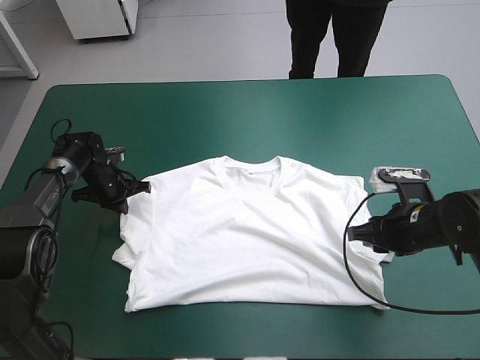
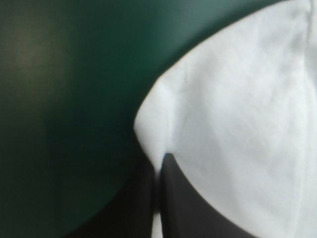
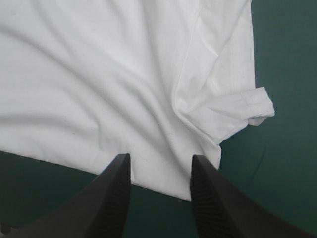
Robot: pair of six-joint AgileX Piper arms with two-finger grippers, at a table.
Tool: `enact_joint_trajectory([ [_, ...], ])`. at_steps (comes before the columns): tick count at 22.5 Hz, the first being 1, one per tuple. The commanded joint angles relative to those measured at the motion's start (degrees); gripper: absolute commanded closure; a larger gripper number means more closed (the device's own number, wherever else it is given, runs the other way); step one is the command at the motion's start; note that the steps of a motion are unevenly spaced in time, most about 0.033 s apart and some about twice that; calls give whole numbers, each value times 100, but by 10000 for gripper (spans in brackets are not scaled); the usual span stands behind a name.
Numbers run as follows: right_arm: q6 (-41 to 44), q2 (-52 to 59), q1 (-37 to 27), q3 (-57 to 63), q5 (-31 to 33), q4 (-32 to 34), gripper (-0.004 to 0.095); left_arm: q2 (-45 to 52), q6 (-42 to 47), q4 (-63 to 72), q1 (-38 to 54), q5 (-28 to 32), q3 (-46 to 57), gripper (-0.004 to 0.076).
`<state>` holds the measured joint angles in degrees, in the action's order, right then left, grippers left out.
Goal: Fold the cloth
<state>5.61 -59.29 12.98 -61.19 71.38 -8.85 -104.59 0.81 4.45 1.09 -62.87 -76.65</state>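
Observation:
The white T-shirt (image 1: 255,232) lies spread flat in the middle of the teal-green cover, collar toward the far edge. My left gripper (image 1: 139,188) is at the shirt's left sleeve, low on the table. In the left wrist view its black fingers (image 2: 188,203) are all but shut, pinching the rounded sleeve edge of the T-shirt (image 2: 237,114). My right gripper (image 1: 358,233) is at the shirt's right edge. It (image 3: 159,166) stands open, with the hem of the T-shirt (image 3: 99,84) lying between and ahead of its fingers. The folded-over right sleeve (image 3: 247,106) lies just beside it.
The teal-green cover (image 1: 262,112) shows all round the shirt, with a wide band between the collar and the far edge. Narrower strips lie at the near edge and at both sides, where the arms rest.

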Motion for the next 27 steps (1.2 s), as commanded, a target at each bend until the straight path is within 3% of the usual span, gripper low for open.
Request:
enact_joint_trajectory([
  [1, -8, 97, -9, -185, 19, -53, 534, 614, 9, -79, -59, -51, -108, 746],
  [8, -8, 97, -9, -185, 19, -63, 536, 1155, 9, 393, -973, -29, -146, 746],
  [14, -8, 97, -9, -185, 19, -191, 561, 1117, 317, 940, -1948, 608, -149, 746],
  [27, -8, 97, -9, -208, 19, -191, 561, 287, 37, 1232, -1983, 720, -149, 732],
])
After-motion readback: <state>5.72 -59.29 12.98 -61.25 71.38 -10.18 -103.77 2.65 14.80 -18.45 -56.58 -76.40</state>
